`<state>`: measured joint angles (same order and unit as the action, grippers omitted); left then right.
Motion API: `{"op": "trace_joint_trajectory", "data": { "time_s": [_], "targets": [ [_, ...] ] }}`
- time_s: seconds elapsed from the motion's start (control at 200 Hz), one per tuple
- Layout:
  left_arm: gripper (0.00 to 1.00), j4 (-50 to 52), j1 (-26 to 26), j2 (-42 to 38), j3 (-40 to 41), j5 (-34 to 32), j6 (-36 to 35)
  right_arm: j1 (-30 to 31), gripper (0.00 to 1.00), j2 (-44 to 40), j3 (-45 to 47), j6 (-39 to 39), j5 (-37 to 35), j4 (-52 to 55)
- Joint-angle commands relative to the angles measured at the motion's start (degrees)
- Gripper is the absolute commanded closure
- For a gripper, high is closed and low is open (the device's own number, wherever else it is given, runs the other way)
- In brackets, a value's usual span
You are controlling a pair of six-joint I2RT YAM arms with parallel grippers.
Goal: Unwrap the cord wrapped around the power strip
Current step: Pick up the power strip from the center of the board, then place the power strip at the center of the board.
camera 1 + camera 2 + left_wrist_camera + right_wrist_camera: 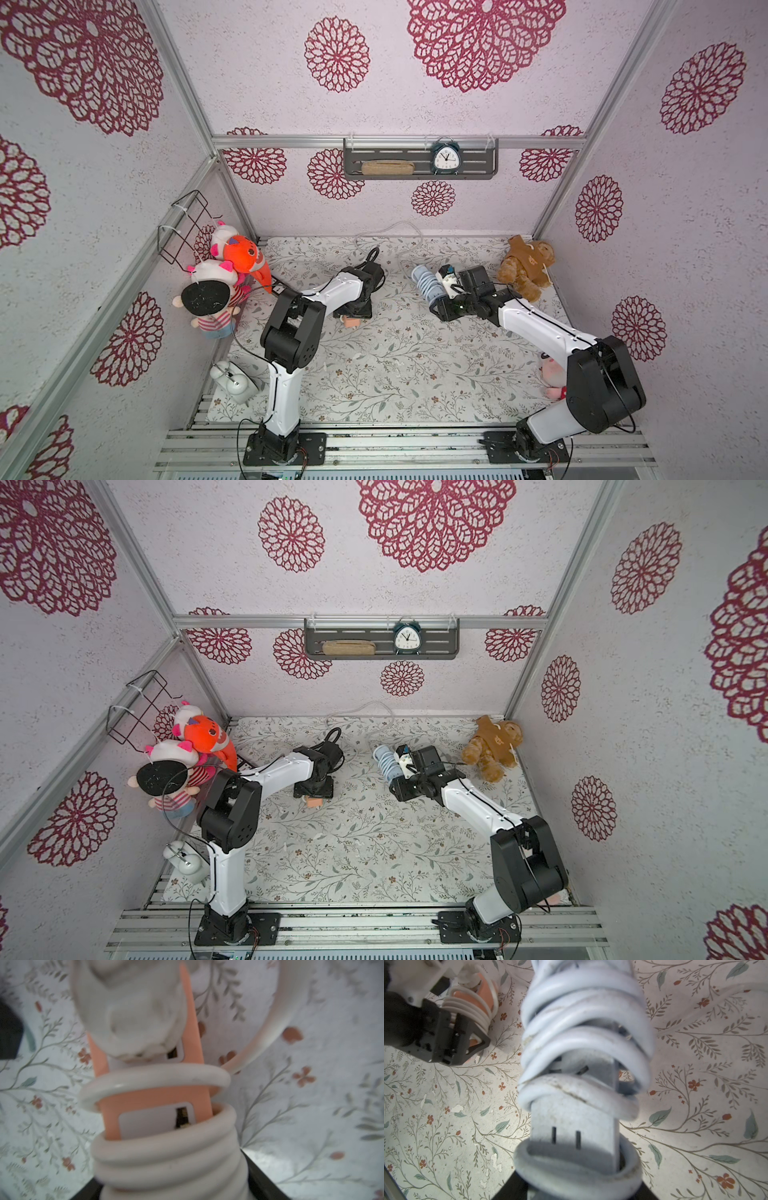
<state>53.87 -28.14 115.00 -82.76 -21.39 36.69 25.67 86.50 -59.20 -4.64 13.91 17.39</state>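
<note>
left wrist view looks along a salmon-orange plastic power strip point(151, 1097) with a thick white cord point(166, 1159) coiled round it. the left gripper point(465, 1028) straddles those coils, but i cannot tell whether its jaws press on them. in both top views this strip lies left of the middle of the floral bench point(415, 365). the right gripper point(444, 291) is clamped on a pale blue plastic power strip point(571, 1122) wound in pale blue cord point(581, 1028), near the back edge, right of middle.

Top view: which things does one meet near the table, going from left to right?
Colourful pile of plush toys, peach power strip wound with white cord, grey power strip wound with pale blue cord, brown teddy bear.
</note>
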Motion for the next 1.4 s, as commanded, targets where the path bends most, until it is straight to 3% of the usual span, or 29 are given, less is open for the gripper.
{"op": "trace_joint_trajectory", "data": {
  "time_s": [0.0,0.275,0.41,0.625,0.876,1.246,1.396],
  "targets": [
    [0.63,4.1,0.0,-11.4,5.0,-5.6,4.7,-0.1,0.57,-1.7,-1.2,0.0,1.9,-3.5],
    [0.62,5.2,0.4,-30.3,25.1,-1.2,18.1,0.1,0.57,-0.2,-1.7,-0.9,3.3,-3.9],
    [0.61,4.6,2.1,-35.0,31.3,-1.2,22.3,0.0,0.57,1.0,-2.6,-0.4,4.0,-3.0],
    [0.61,-3.0,6.7,-38.0,38.5,1.5,22.7,0.0,0.58,1.5,-2.9,-0.1,4.3,-2.3],
    [0.38,-7.2,8.1,-34.1,40.2,3.4,21.0,0.2,0.58,1.8,-2.8,-0.8,4.8,-3.0],
    [0.0,-3.4,8.2,-36.3,38.2,2.4,18.0,0.3,0.57,3.5,-4.5,1.6,8.3,-3.0],
    [0.03,5.3,7.3,-40.1,31.8,1.4,15.6,0.2,0.55,5.0,-7.4,9.9,11.7,1.8]
  ]
}}
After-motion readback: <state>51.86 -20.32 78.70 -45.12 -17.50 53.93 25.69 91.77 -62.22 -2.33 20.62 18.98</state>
